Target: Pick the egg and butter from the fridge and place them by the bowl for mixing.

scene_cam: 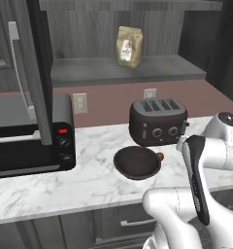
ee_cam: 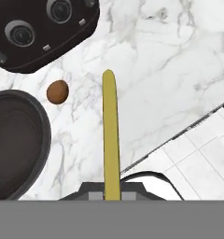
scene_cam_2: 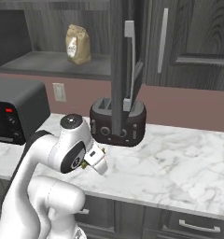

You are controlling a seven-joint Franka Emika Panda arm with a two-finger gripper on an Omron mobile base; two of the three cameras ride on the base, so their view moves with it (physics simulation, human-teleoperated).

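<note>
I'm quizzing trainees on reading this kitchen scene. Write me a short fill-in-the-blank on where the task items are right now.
1. The egg lies on the counter between the bowl and the black ____.
2. The fingers are shut on the yellow ____.
3. The counter has a white ____ pattern.
4. On the shelf behind the counter stands a brown paper ____.

Missing words: toaster; butter; marble; bag

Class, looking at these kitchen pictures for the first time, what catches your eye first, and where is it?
The yellow butter stick juts from the pincer above the marble counter. A brown egg lies between the dark bowl and the black toaster.
</note>
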